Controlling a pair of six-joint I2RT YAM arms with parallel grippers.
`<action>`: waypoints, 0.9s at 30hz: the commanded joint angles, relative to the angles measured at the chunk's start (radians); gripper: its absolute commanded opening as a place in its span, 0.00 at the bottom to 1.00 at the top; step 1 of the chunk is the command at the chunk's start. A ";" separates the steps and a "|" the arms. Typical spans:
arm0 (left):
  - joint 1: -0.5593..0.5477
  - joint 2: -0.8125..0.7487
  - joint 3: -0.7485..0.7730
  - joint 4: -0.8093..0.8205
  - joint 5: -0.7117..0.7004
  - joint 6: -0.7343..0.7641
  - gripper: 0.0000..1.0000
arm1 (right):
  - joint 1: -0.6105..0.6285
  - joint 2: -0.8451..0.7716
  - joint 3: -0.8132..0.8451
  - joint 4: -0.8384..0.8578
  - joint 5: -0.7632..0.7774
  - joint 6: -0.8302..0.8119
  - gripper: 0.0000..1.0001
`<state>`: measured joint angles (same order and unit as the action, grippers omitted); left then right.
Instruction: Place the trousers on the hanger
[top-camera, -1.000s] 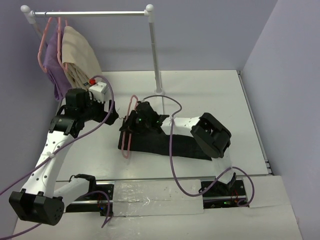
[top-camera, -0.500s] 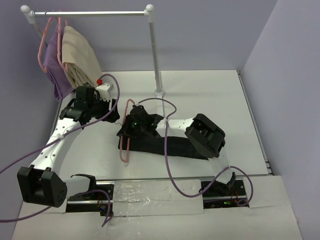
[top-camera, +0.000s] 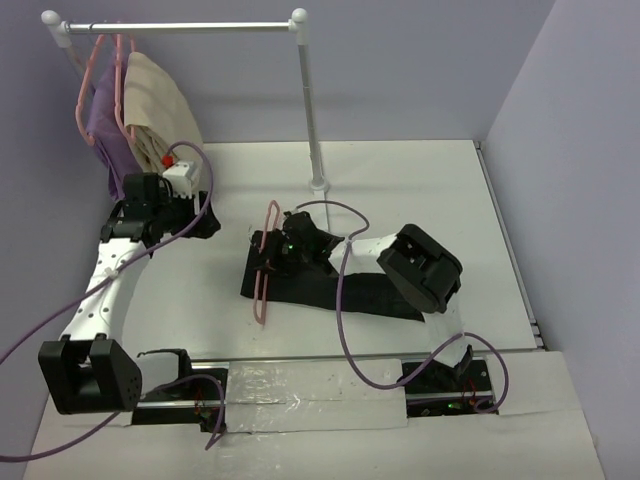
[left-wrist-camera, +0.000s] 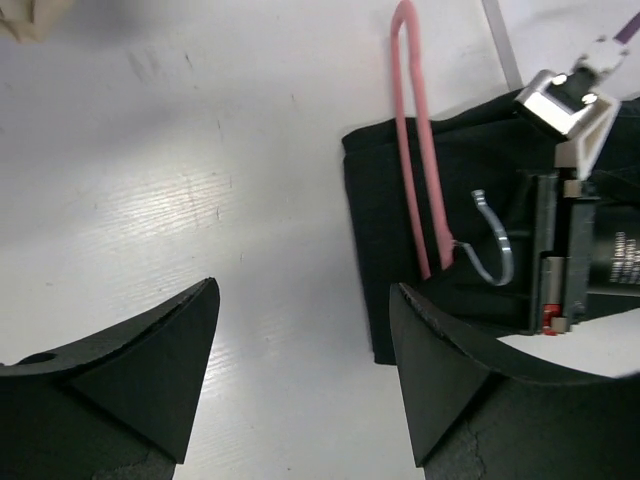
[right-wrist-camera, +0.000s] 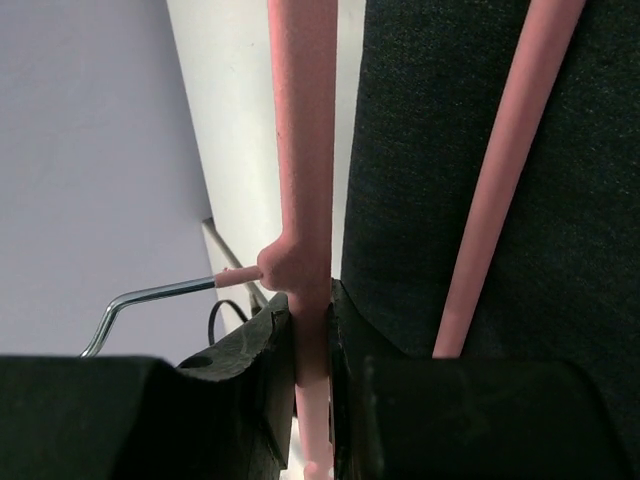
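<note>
On the white worktop (top-camera: 400, 190), mid-scene, one pair of trousers (top-camera: 330, 290) lies flat: matte black cloth, fine weave, folded into a long band under the right arm. One hanger (top-camera: 265, 265) sits at their left end: thin pink rod, narrow triangular frame, smooth, with a silver wire hook (left-wrist-camera: 495, 250). Its bars rest against the black cloth. Right end effector (right-wrist-camera: 312, 340) is clamped on one pink bar just below the hook joint, its two dark textured fingers (right-wrist-camera: 255, 360) pinching it. Left end effector (left-wrist-camera: 300, 370) has its two black wedge-shaped pads spread apart over bare worktop, holding nothing, left of the trousers. Far left, one white rail (top-camera: 180, 27) carries two garments, one beige (top-camera: 160, 110) and one purple (top-camera: 105, 125).
</note>
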<state>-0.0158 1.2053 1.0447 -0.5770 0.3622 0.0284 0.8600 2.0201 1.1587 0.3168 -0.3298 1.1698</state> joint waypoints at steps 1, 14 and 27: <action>0.014 0.074 -0.052 0.058 0.083 -0.004 0.78 | -0.030 -0.046 -0.051 0.053 -0.043 -0.010 0.00; -0.167 0.462 -0.002 0.141 0.168 -0.088 0.92 | -0.085 -0.132 -0.164 0.155 -0.207 -0.026 0.00; -0.233 0.646 -0.026 0.246 0.231 -0.134 0.57 | -0.116 -0.141 -0.246 0.284 -0.238 -0.001 0.00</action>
<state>-0.2359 1.8084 1.0332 -0.3504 0.5606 -0.1074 0.7624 1.9377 0.9348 0.5537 -0.5529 1.1637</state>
